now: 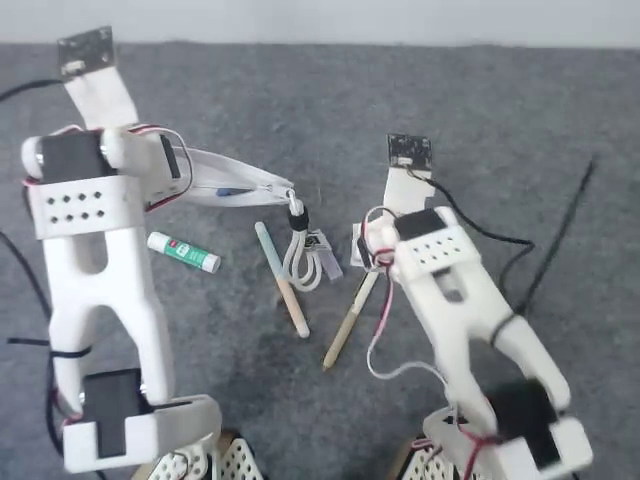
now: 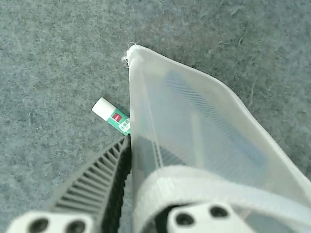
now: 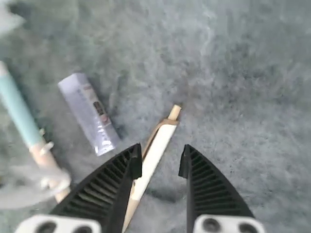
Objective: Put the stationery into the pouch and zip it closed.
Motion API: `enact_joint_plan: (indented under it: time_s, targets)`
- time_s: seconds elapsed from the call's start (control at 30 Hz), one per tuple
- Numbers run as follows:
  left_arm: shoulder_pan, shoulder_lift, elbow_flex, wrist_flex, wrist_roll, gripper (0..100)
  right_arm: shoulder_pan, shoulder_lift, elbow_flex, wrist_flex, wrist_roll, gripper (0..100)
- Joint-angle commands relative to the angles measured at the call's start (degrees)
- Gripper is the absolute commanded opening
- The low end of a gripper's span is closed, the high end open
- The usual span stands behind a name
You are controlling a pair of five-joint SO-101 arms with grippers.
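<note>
A: The pouch (image 1: 240, 186), how does it look?
B: White see-through mesh, long and flat. A looped white cord (image 1: 303, 262) hangs at the zip end, with a small pale-purple see-through piece lying by it. A blue shape shows through the mesh; can't tell what. It sits left of the table's middle, with 1 end raised in the left pincer (image 2: 130, 160), which is clamped on it.
A: Loose stationery?
B: 4 pieces, counting the small one by the cord. A green-and-white glue stick (image 1: 183, 251) lies near the pouch, on its near side. A teal-and-tan pen (image 1: 281, 278) lies mid-table, just beside the cord. A beige pen (image 1: 348, 322) is close by. The right pincer (image 3: 159, 160) has its fingers apart, 1 on each side of that pen's clip end.
A: Surface, room?
B: The table (image 1: 480, 110) is covered in grey felt-like cloth. Pale wall (image 1: 350, 18) along its far edge. Thin black cable (image 1: 560, 230) toward the right edge.
</note>
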Motion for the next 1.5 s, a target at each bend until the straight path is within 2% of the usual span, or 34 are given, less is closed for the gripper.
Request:
enact_joint_plan:
  time_s: [0.0, 0.63, 0.8, 0.83, 1.2, 1.47]
  targets:
    - [0.18, -0.26, 0.66, -2.11, 2.20, 1, 0.84, 3.74, -6.07, -0.84, -3.96, 12.3]
    - [0.26, -0.18, 1.80, -3.25, 2.37, 1, 1.89, 25.45, -18.99, -0.48, -4.66, 12.1]
    - [0.18, 0.09, 1.80, -3.25, 2.37, 1, 1.71, 27.82, -20.40, -0.40, -4.57, 0.0]
    - [0.18, 0.18, 1.80, -3.25, 2.37, 1, 1.63, 28.09, -20.66, 0.13, -4.57, 0.7]
    - [0.18, -0.09, 3.03, -3.25, 2.29, 1, 2.15, 27.82, -28.13, 11.30, -4.57, 0.6]
    - [0.26, -0.18, 3.91, -3.34, 2.20, 1, 2.15, 27.82, -40.79, 29.41, -4.40, 0.6]
